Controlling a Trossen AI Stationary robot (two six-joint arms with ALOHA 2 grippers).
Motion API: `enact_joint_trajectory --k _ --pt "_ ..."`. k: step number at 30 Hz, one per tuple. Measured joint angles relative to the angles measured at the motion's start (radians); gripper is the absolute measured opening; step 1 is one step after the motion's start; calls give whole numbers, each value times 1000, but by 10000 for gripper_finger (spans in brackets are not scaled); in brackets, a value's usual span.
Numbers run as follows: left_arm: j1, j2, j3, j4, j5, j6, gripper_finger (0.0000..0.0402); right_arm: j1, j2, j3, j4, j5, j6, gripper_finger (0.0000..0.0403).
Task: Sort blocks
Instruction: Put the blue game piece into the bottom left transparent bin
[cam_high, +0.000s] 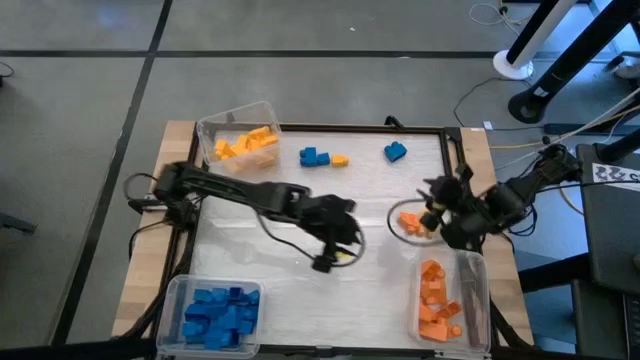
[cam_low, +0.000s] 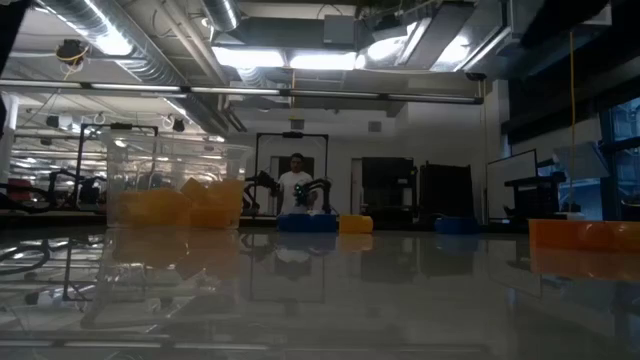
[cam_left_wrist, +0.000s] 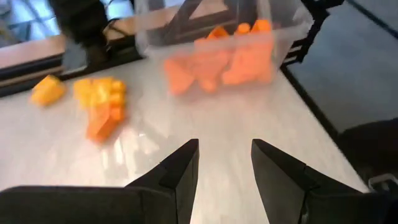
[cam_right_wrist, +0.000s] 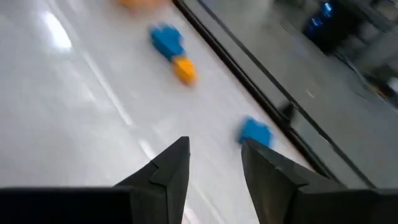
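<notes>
Both grippers are empty, fingers parted: left gripper (cam_high: 335, 255) mid-table, right gripper (cam_high: 432, 212) over a mixed yellow-orange clump (cam_high: 411, 223). Blue bricks (cam_high: 314, 156) and a yellow brick (cam_high: 340, 159) are left stranded near the yellow bin (cam_high: 208, 130), probably awaiting pickup.

The white table (cam_high: 330, 290) is being viewed straight down from overhead and level from its surface; the clear plastic bin of yellow bricks (cam_high: 240, 140) (cam_low: 175, 185) is being shared.

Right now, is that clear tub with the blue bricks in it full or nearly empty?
Partly full. From above, the clear tub at the table's corner holds a heap of blue bricks covering most of its floor; how high they are stacked cannot be told.
</notes>
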Motion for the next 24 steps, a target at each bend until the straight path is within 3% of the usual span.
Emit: enact_joint_trajectory --k 6,11,15,20,24 --pt "28 -265 -313 131 -113 -7 137 -230 7 0 -62 -85 -295 147" --pt "68 -440 -521 226 -135 -28 137 -453 45 0 -42 -93 -569 147" --pt "96 -551 -651 286 -138 -38 137 -635 88 0 111 -144 -774 147" --pt "129 -653 -753 305 -138 -62 137 -819 188 0 409 -323 -1096 147" --pt "143 -736 -826 300 -138 -63 137 -908 302 0 471 -398 -1223 147"
